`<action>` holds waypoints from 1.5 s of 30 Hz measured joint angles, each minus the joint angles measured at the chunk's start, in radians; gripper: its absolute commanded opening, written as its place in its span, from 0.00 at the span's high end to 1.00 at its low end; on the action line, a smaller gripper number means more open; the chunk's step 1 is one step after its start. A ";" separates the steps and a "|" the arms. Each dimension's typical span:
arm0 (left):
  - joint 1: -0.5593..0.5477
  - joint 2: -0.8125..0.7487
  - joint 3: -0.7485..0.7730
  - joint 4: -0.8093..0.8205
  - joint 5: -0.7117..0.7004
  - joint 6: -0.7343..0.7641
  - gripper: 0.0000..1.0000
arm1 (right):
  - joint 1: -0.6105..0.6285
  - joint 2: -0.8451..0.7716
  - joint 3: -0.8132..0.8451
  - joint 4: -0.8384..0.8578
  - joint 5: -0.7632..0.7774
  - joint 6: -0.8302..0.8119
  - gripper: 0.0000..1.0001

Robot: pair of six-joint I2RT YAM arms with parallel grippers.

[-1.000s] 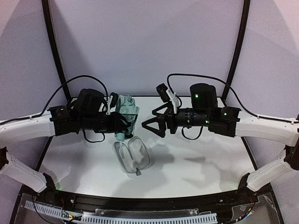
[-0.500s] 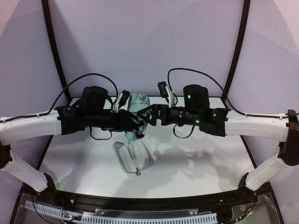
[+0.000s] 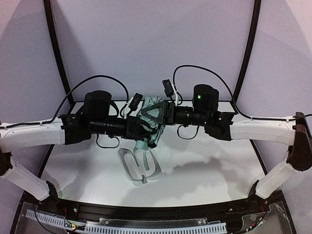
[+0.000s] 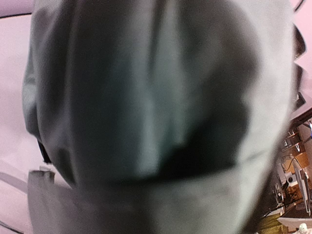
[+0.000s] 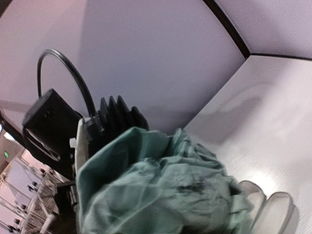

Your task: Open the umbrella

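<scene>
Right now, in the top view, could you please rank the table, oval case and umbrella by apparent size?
Largest: table.
Then oval case and umbrella, unranked: the umbrella is partly hidden and nearer the camera.

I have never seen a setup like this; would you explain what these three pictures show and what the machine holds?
These are two robot arms bolted to a white table. The wide picture looks down from above and behind; the other two come from cameras on each wrist. The left gripper holds a folded mint-green umbrella off the table; its camera sees mostly blurred fabric. The right gripper sits at the umbrella's fabric; whether it grips, I cannot tell. A pale oval case lies on the table below.
</scene>
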 measured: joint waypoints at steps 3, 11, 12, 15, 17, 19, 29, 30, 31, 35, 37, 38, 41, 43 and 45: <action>0.000 -0.006 0.000 0.015 0.004 0.011 0.99 | -0.002 0.000 -0.001 0.034 -0.019 0.020 0.79; -0.002 -0.019 -0.001 0.045 0.030 0.044 0.35 | -0.005 -0.012 -0.012 0.111 -0.054 0.064 1.00; -0.003 -0.020 -0.002 0.045 0.032 0.049 0.21 | -0.005 -0.016 -0.020 0.113 -0.052 0.059 1.00; -0.004 -0.048 -0.030 0.052 0.031 0.046 0.02 | -0.008 -0.039 -0.044 0.102 -0.034 0.043 1.00; -0.004 -0.084 -0.059 0.052 0.028 0.048 0.01 | -0.013 -0.060 -0.055 0.087 -0.021 0.033 1.00; -0.004 -0.130 -0.092 0.053 0.022 0.054 0.01 | -0.020 -0.083 -0.058 0.074 -0.003 0.028 1.00; -0.004 -0.189 -0.170 0.052 -0.018 0.059 0.16 | -0.042 -0.169 -0.039 -0.099 0.146 0.065 1.00; -0.004 -0.183 -0.170 0.055 -0.021 0.056 0.17 | -0.042 -0.169 -0.037 -0.118 0.162 0.072 1.00; -0.005 -0.172 -0.170 0.063 -0.021 0.052 0.19 | -0.042 -0.169 -0.036 -0.137 0.175 0.078 1.00; -0.007 -0.104 -0.142 0.091 -0.012 0.050 0.27 | -0.042 -0.168 -0.032 -0.189 0.206 0.101 1.00; -0.010 -0.064 -0.120 0.097 0.000 0.050 0.33 | -0.042 -0.168 -0.031 -0.197 0.217 0.114 1.00; -0.011 -0.045 -0.109 0.099 0.007 0.050 0.36 | -0.042 -0.168 -0.030 -0.200 0.222 0.120 1.00; -0.013 -0.008 -0.092 0.104 0.025 0.045 0.42 | -0.042 -0.168 -0.025 -0.204 0.240 0.138 1.00; -0.013 0.005 -0.085 0.104 0.033 0.048 0.44 | -0.042 -0.168 -0.020 -0.205 0.250 0.149 1.00; -0.014 0.014 -0.079 0.108 0.039 0.048 0.44 | -0.042 -0.168 -0.018 -0.205 0.257 0.159 1.00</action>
